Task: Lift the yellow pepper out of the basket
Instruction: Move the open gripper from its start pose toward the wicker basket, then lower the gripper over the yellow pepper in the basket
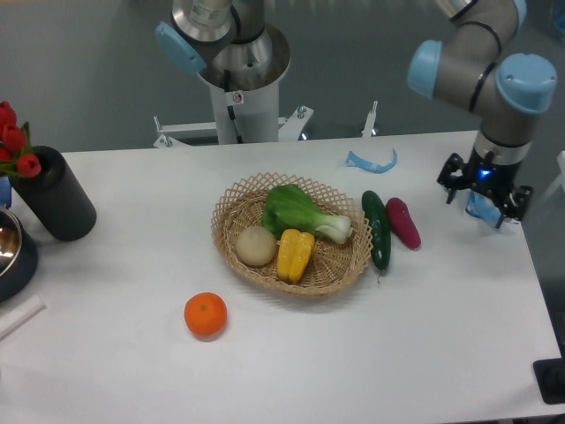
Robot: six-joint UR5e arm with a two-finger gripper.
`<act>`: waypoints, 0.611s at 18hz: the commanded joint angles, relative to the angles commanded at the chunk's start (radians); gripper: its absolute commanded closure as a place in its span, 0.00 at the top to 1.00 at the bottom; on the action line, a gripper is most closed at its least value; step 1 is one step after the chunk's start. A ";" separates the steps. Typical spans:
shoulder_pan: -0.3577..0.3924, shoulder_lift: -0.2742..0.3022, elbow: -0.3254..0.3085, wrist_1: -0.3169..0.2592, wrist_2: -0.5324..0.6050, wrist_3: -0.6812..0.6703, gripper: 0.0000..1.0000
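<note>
Nearest the camera, an orange [205, 314] sits alone on the white table [371, 353], just off the front left of the basket [238, 199]. Behind it, the basket holds three things: the yellow pepper [294, 254] lies toward the front rim, near the middle, touching a pale round vegetable [256, 246] on its left, with a leafy green bok choy [302, 215] lying across the basket just behind both. Just beside the basket's right edge lies a dark green cucumber [377, 229], and next to that a purple sweet potato [403, 222]. At the far left edge stand a metal bowl [11, 252] and a black vase [55, 194] with red tulips [12, 140]. Farther back on the table lies a small blue plastic piece [372, 162]. My gripper [486, 196] hangs over the table's right side, well apart from the basket and the pepper; it holds nothing I can see, but I cannot tell how far its fingers are spread. My base [237, 79] stands beyond the table's far edge.
</note>
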 joint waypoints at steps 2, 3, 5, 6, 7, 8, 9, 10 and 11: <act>-0.037 0.011 0.001 -0.044 0.002 -0.096 1.00; -0.054 0.011 0.000 -0.055 0.000 -0.151 1.00; -0.104 0.012 0.000 -0.066 -0.001 -0.242 1.00; -0.129 0.012 0.000 -0.071 -0.002 -0.285 1.00; -0.153 0.011 -0.003 -0.071 -0.002 -0.328 1.00; -0.173 0.011 -0.002 -0.069 -0.003 -0.347 1.00; -0.187 0.011 -0.003 -0.071 0.002 -0.347 1.00; -0.201 0.014 -0.003 -0.071 0.000 -0.354 1.00; -0.215 0.018 -0.005 -0.075 0.000 -0.365 1.00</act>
